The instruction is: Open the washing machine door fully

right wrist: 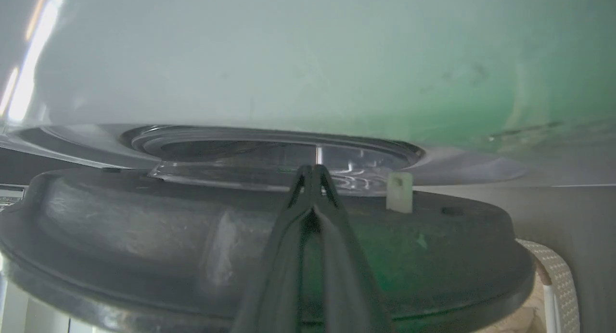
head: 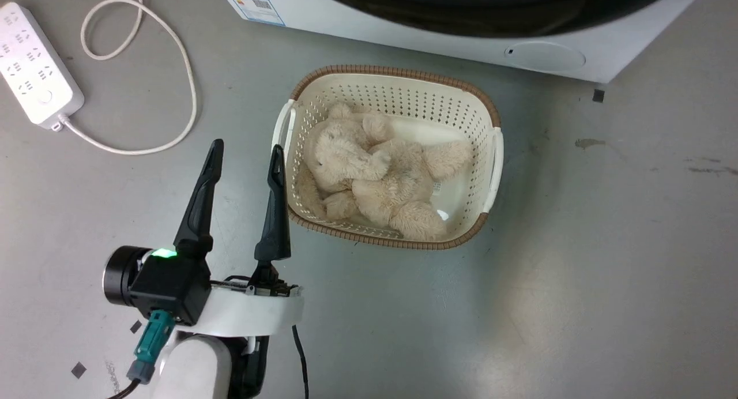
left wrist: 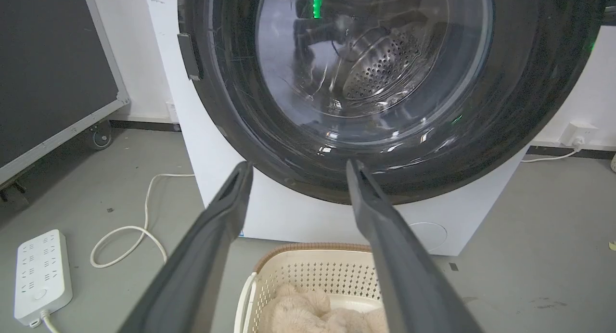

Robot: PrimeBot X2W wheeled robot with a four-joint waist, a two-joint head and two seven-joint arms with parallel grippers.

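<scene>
The washing machine door [right wrist: 144, 236] stood ajar off the machine's white front [right wrist: 308, 58]. The right gripper [right wrist: 313, 168] had its fingers pressed together on nothing, tips at the door's inner face. They seemed likely to slip off, letting the door fall back. The left gripper [head: 248, 146], spread wide and empty, hung before the door, possibly in its swing. A basket [head: 398, 71] holding a plush toy [head: 375, 180] sat on the floor [head: 576, 272] below.

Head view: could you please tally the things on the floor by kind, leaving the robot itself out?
Washing machine: 1
Power strip: 1
Laundry basket: 1
Plush toy, lying in the basket: 1
Total: 4
</scene>
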